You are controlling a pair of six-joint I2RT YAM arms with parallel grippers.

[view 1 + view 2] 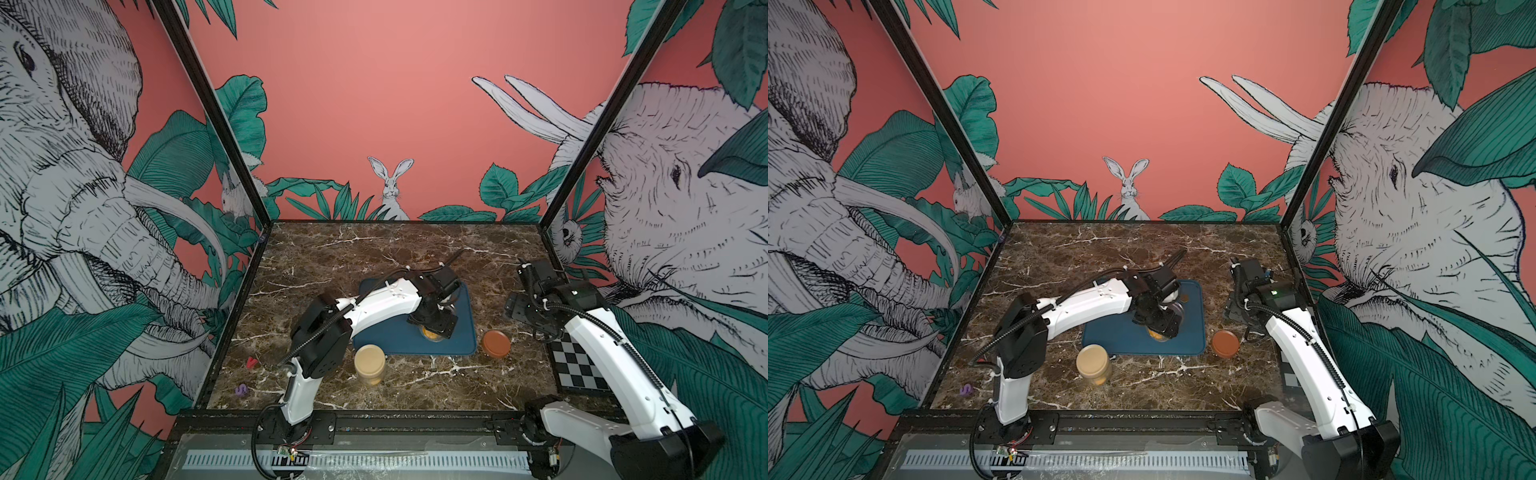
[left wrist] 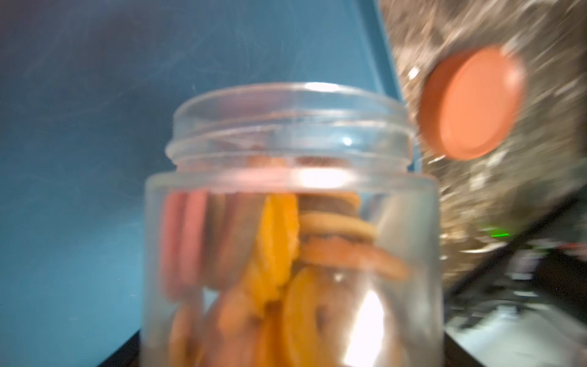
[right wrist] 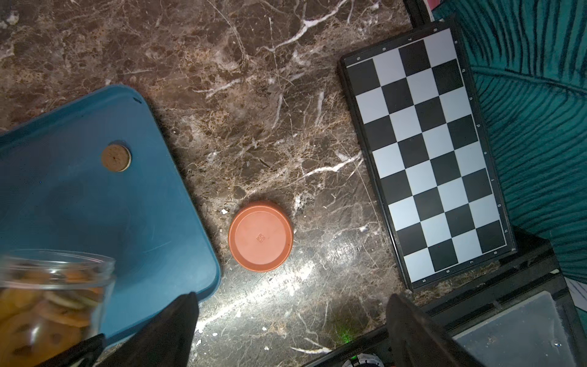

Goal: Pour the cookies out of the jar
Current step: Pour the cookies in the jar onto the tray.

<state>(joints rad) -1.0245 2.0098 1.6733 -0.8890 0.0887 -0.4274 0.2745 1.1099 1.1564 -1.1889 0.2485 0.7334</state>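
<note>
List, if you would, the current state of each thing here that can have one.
open jar: lid off, cookies inside, held at the tray.
left gripper: shut on the open jar.
right gripper: open, empty.
brown lid: off, flat on the table.
second jar: upright, closed with cream lid.
tray: one brown cookie on it.

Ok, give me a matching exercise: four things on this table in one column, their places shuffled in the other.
1. open jar
2. orange-brown lid
3. cream-lidded jar
4. lone brown cookie

A. lying on the blue tray
B. on the marble, between tray and chessboard
C. in the left hand, over the tray
D. standing on the marble beside the tray's near edge

Pairs: 1-C, 2-B, 3-D, 4-A
</note>
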